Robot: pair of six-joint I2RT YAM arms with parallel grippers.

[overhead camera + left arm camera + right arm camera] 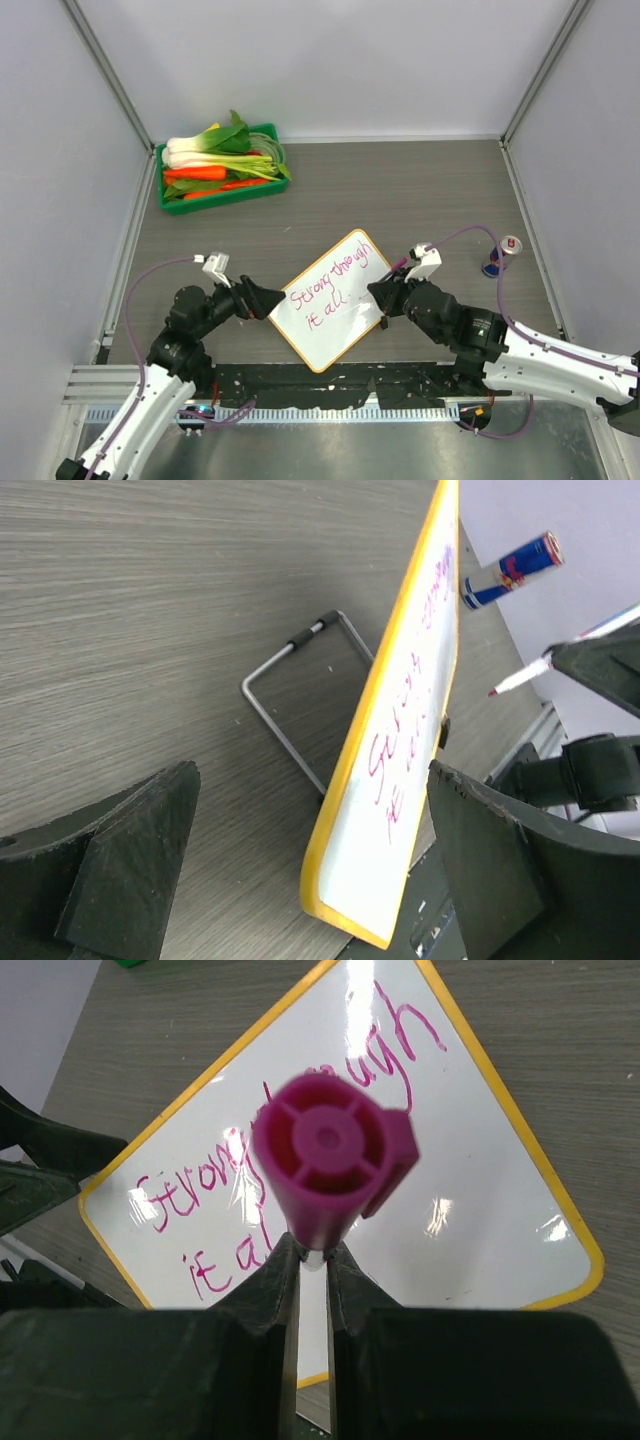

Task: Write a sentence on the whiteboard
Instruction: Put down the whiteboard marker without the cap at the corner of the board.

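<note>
Now, your whiteboard point(340, 325) sits on the bench point(420, 190) between the two grippers. It is turned corner-on like a diamond and propped at a tilt on a wire stand point(285, 670), which shows behind it in the left wrist view. The sentence point(333, 288) runs across its face in two pink lines, "Strong through" over "it all."

Your left gripper point(268, 298) is at the whiteboard's left corner with its jaws wide apart. From its wrist camera the board's yellow edge stands between the two fingers point(130, 870); whether either one touches it cannot be told.

Your right gripper point(386, 296) is at the whiteboard's right side, clamped on a magenta marker point(332, 1155). The marker's butt end faces the right wrist camera and covers part of the writing. In the left wrist view its pink tip points at the written face, with a gap showing between tip and board.

Beyond the whiteboard, off toward the far left, a green tray point(225, 196) holds vegetables point(215, 160), carrots and leafy greens among them. Well off to the whiteboard's right sits a blue-and-silver can point(507, 252).
</note>
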